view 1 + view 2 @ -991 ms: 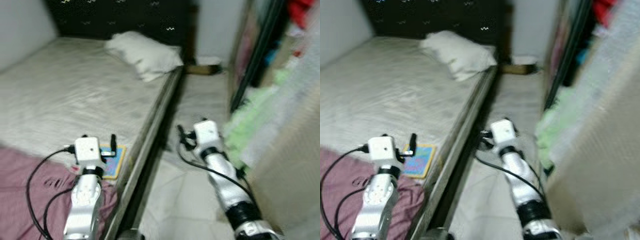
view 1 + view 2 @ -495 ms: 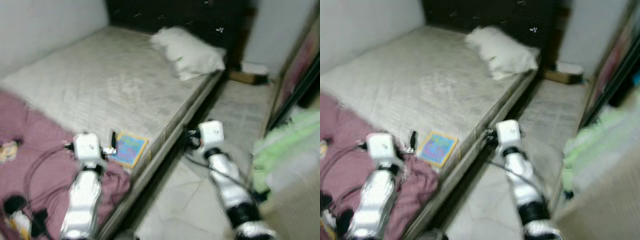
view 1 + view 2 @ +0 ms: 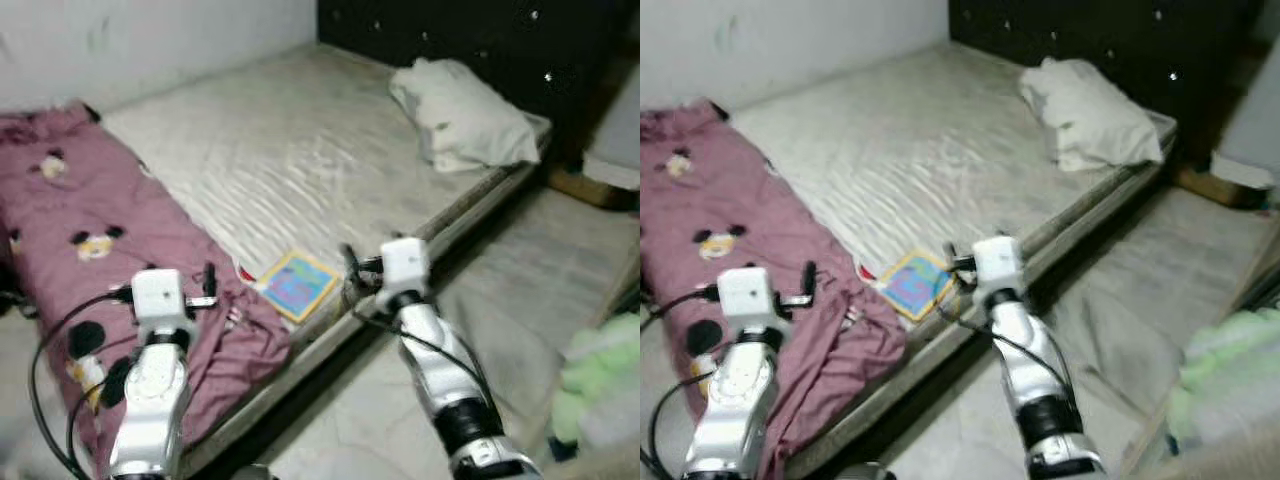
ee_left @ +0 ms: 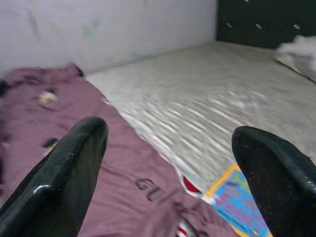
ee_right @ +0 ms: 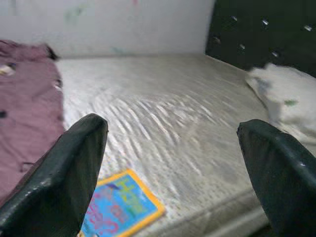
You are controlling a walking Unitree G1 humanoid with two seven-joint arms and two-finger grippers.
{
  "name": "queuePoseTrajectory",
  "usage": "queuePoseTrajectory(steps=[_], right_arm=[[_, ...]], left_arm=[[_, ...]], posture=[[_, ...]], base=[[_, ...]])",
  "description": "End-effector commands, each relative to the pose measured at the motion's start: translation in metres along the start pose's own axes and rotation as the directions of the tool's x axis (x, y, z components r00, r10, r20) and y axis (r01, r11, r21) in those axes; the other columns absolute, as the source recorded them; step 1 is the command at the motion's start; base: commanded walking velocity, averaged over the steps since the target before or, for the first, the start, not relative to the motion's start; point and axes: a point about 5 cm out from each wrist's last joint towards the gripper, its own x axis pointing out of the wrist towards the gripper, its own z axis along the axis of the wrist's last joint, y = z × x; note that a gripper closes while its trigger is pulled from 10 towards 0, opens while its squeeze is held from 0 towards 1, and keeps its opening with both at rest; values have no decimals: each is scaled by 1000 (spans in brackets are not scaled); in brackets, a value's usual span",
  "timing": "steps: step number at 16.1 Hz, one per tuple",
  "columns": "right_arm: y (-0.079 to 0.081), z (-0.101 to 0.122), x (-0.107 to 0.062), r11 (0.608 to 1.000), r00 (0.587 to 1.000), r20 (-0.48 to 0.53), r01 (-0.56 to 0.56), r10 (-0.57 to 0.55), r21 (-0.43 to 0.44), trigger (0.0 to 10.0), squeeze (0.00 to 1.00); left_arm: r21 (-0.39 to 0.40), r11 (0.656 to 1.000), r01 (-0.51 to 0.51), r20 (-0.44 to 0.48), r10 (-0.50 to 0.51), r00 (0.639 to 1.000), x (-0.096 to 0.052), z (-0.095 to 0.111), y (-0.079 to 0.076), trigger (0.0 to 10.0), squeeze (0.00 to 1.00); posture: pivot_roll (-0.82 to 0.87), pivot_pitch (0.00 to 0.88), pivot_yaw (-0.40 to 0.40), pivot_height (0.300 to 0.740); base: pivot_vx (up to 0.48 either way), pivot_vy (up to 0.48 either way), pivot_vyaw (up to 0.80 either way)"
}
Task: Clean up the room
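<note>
A bare mattress (image 3: 320, 140) fills the middle of the scene. A maroon blanket (image 3: 110, 250) with cartoon prints lies over its near left end and hangs down the side. A colourful book (image 3: 296, 284) lies at the mattress's near edge, beside the blanket. A white pillow (image 3: 460, 115) rests at the far end. My left gripper (image 3: 207, 283) hovers open over the blanket's edge. My right gripper (image 3: 350, 270) is open just right of the book. The book also appears past the left fingers (image 4: 247, 202) and below the right fingers (image 5: 121, 205).
A dark headboard (image 3: 480, 40) stands behind the pillow. Pale tile covers the floor right of the bed, with a green cloth pile (image 3: 600, 375) at the far right. A white wall (image 3: 150, 40) runs along the bed's far side.
The camera has swung left, bringing the maroon blanket and far wall into view. Both grippers keep their open pose; the right one now sits over the bed edge by the book.
</note>
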Motion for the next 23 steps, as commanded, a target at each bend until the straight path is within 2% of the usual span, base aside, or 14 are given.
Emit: queuePoseTrajectory(steps=[1, 6, 10, 14, 20, 23], right_arm=[[-8, -3, 0, 1000, 1000, -13, 22, -22, -7, 10000, 0], [-9, 2, 1, 1000, 1000, 4, 21, -21, -3, 10000, 0], [-5, 6, 3, 1000, 1000, 17, 19, -19, 16, 10000, 0], [-8, 18, 2, 999, 997, 62, 43, -45, 31, 10000, 0], [-9, 29, 5, 998, 996, 79, 41, -46, 55, 10000, 0], [-9, 31, 6, 997, 996, 80, 37, -43, 72, 10000, 0]], left_arm=[[-1, 1000, 11, 8, -11, 1000, 0, 1, -4, 10000, 0], [-1, 1000, 16, 15, -16, 1000, 0, 5, -6, 10000, 0], [-2, 1000, 15, 14, -15, 1000, 0, 9, -1, 10000, 0], [-12, 1000, 6, 25, -6, 1000, 1, 20, 5, 10000, 0], [-35, 999, 24, 20, -23, 1000, 4, 27, 5, 10000, 0], [-49, 997, 62, 59, -59, 997, 4, 34, 2, 10000, 0]], posture=[[30, 0, 31, 740], [49, 0, 16, 740], [53, 0, 20, 740], [45, 0, 21, 740], [40, 0, 9, 740], [43, 0, 2, 740]], base=[[0, 0, 800], [0, 0, 800], [0, 0, 800], [0, 0, 800], [0, 0, 800], [106, 0, 0]])
